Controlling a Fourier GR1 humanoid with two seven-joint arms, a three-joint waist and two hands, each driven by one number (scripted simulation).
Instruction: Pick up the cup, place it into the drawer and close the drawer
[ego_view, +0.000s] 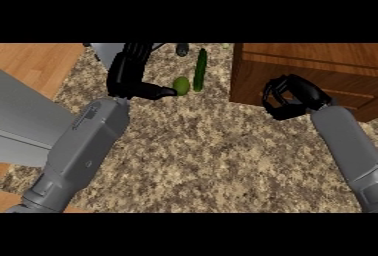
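**Hand and Object Positions at the Counter**

The left hand (131, 75) sits at 11 o'clock on the speckled counter (207, 155), fingers straight and relaxed, thumb extended toward a small green round item (181, 84) just beside it. A long green cucumber (200, 70) stands just right of that item. The right hand (289, 97) sits at 2 o'clock, fingers curled together, enclosing nothing visible, against the wooden drawer unit (310, 65). No cup can be identified with certainty.
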